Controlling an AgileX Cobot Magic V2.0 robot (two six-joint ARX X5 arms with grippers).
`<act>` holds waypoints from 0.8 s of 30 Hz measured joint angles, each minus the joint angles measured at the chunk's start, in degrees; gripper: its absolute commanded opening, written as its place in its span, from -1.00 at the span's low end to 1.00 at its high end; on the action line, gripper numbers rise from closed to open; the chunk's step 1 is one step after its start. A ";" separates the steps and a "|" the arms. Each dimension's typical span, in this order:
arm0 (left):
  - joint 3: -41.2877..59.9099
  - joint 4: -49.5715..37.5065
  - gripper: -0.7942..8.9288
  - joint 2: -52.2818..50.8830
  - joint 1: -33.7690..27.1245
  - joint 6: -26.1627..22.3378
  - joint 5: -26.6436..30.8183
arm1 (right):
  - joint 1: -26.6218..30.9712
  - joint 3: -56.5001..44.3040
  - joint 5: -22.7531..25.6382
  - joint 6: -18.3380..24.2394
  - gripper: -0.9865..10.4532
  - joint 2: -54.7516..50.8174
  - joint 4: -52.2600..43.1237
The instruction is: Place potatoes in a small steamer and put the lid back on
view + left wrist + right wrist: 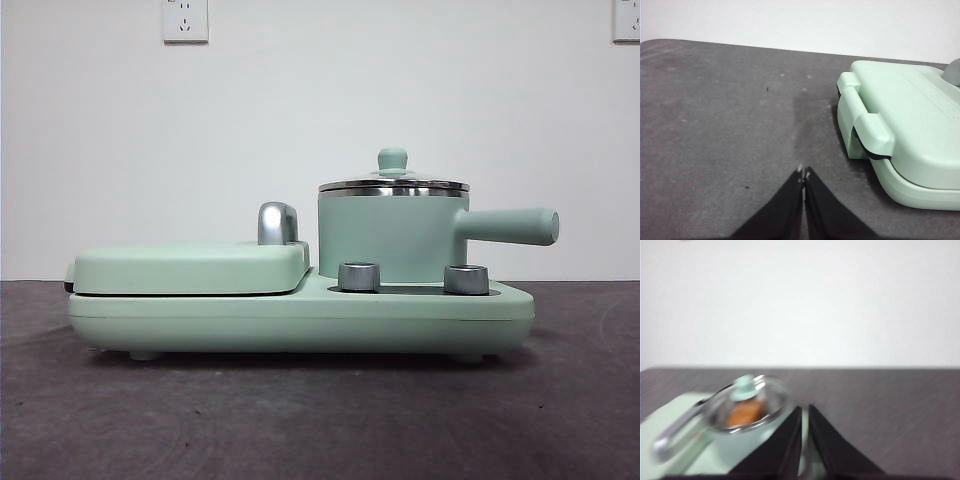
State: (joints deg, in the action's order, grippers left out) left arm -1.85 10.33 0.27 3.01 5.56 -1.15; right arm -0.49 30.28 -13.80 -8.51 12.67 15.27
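Observation:
The small steamer (pixel 390 235) stands on the right half of the mint-green cooker, its straight handle (pixel 510 226) pointing right. The glass lid (pixel 394 186) sits on its rim, green knob (pixel 392 160) up. In the blurred right wrist view the potato (pixel 745 413) shows orange-brown through the lid (pixel 762 390), inside the pot. My right gripper (pixel 805 409) is shut and empty, a little away from the pot. My left gripper (pixel 804 172) is shut and empty over the bare table, beside the griddle end (pixel 905 130). Neither gripper shows in the front view.
The flat lidded griddle section (pixel 190 268) fills the cooker's left half, with a steel handle (pixel 278 223) at its right end, next to the pot. Two steel dials (pixel 359 277) (pixel 466 279) sit on the base (pixel 300 315). The dark grey table (pixel 320 420) lies in front, with a white wall behind.

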 measured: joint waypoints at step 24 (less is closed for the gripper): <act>0.00 0.00 -0.82 0.00 0.00 0.00 0.00 | -1.66 -29.18 16.02 5.29 -0.80 -12.46 -5.33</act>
State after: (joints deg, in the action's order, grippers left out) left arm -1.85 10.33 0.27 3.01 5.56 -1.15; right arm -2.15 1.10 2.22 -3.22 0.21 9.93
